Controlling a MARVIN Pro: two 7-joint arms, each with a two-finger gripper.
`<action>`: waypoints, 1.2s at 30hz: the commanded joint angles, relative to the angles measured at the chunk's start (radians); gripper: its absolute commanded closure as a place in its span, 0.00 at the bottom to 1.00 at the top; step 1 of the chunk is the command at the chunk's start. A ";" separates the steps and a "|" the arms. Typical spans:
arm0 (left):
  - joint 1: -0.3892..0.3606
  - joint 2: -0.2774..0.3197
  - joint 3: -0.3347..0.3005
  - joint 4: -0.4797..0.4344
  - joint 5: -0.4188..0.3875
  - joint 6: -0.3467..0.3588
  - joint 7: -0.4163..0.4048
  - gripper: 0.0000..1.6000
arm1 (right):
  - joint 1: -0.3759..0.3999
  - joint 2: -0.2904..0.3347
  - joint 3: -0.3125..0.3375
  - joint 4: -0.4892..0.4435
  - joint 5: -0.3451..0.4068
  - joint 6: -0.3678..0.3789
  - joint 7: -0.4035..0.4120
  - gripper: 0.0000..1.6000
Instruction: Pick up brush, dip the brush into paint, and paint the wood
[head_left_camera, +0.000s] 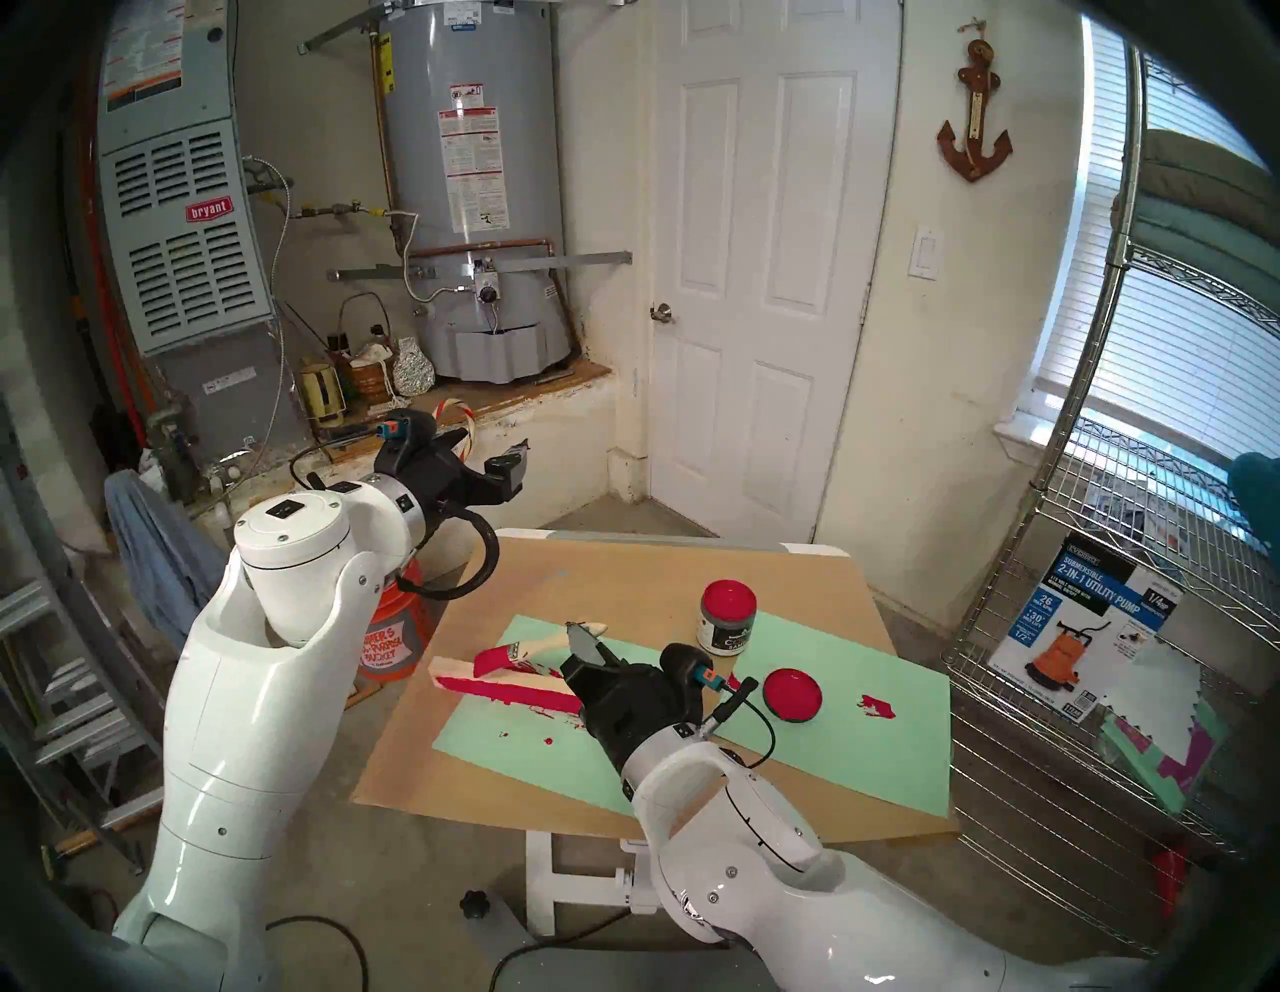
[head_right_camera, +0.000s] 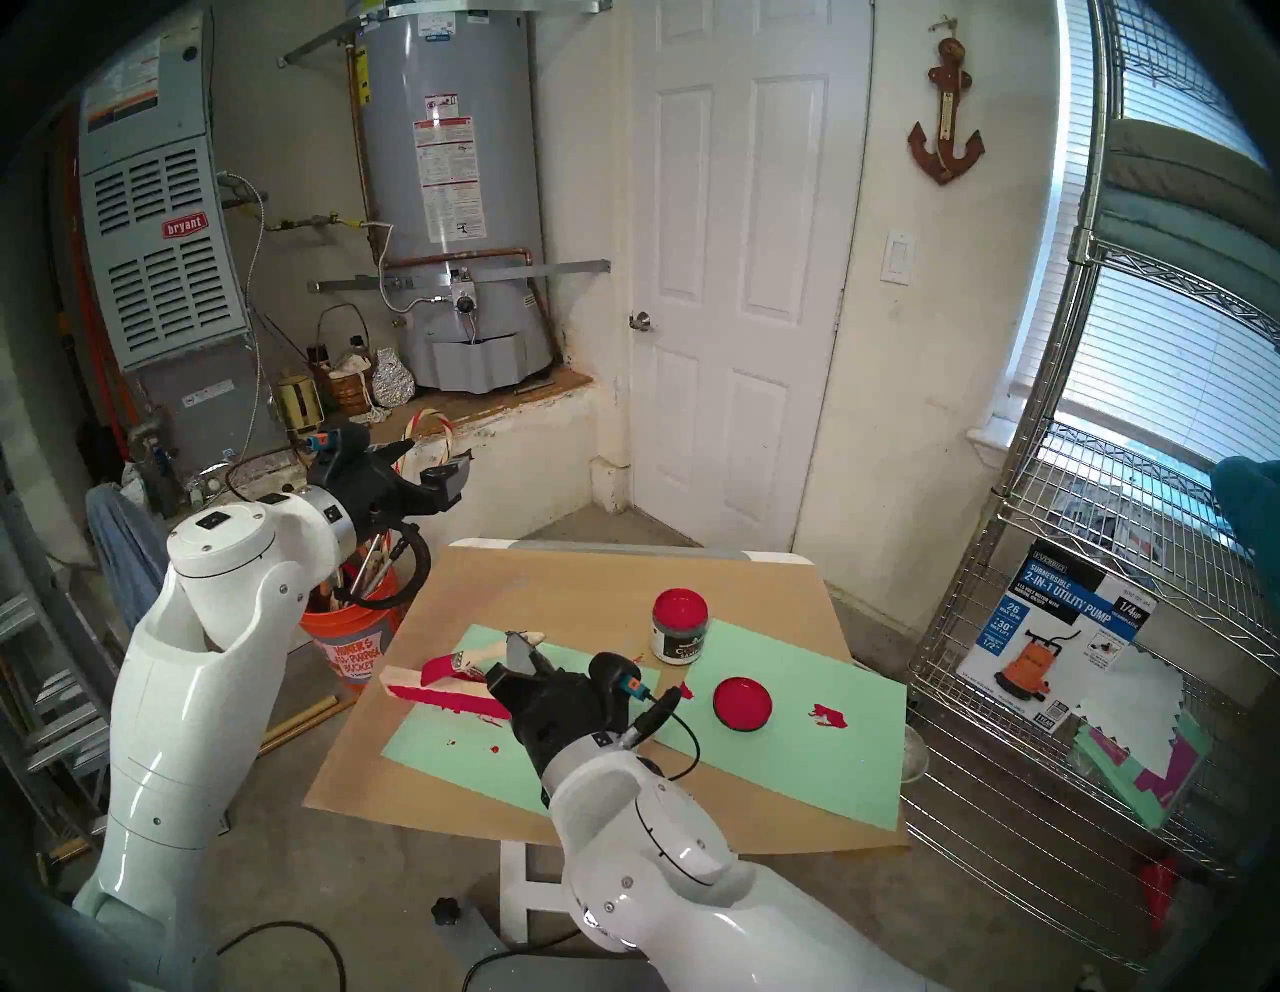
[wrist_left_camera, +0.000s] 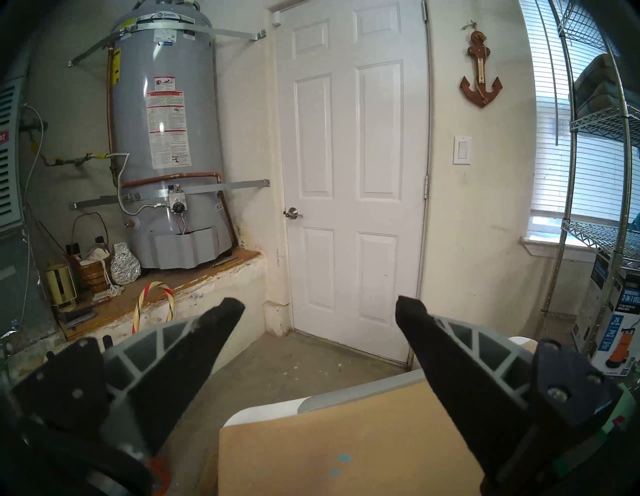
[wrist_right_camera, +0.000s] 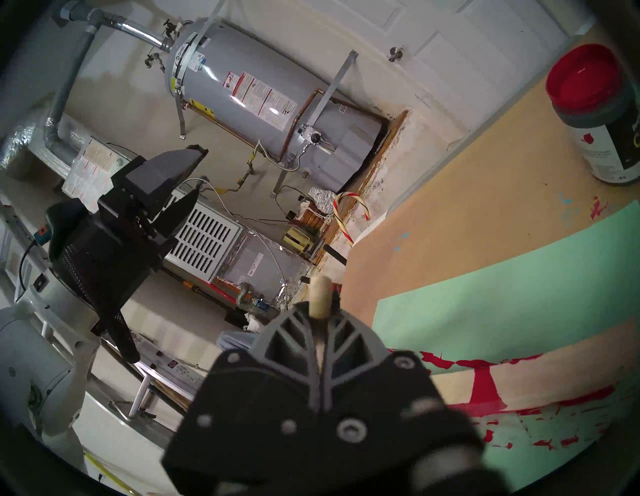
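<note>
- The right gripper is clamped on the brush near the handle's end; in the wrist view the pale butt of the handle pokes out past the closed fingertips.
- The bristles, loaded with crimson, reach out to the gripper's left and rest on or just above the wood — I cannot tell whether they touch.
- The wood lies just below and to the left of that gripper on the green paper; a red band runs along one long edge, and the end farthest from the gripper is bare.
- The paint sits in its open jar, beyond the gripper and to its right, near but apart; the lid lies close on the right.
- The left gripper hangs with jaws spread and empty, raised off the table's far-left corner, well apart from everything.
- Risks as I judge them: nothing pins the wood, so a hard stroke could drag it across the paper.
- The grip is far back on the handle — bristle drag could twist the brush in the fingers and skew the stroke.
- A return to the jar passes near the lid, and a low wrist could knock the jar over.
- Drips already dot the paper, so an overloaded brush would add more.
</note>
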 joint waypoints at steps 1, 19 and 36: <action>0.015 0.012 -0.040 -0.033 -0.007 -0.003 0.000 0.00 | 0.042 0.003 -0.029 -0.030 0.014 -0.013 0.002 1.00; -0.016 0.028 -0.050 -0.008 -0.012 0.001 -0.012 0.00 | 0.068 0.025 -0.075 -0.007 0.019 -0.061 -0.018 1.00; -0.017 0.029 -0.049 -0.007 -0.014 0.000 -0.011 0.00 | 0.053 0.022 -0.051 0.001 0.067 -0.045 -0.013 1.00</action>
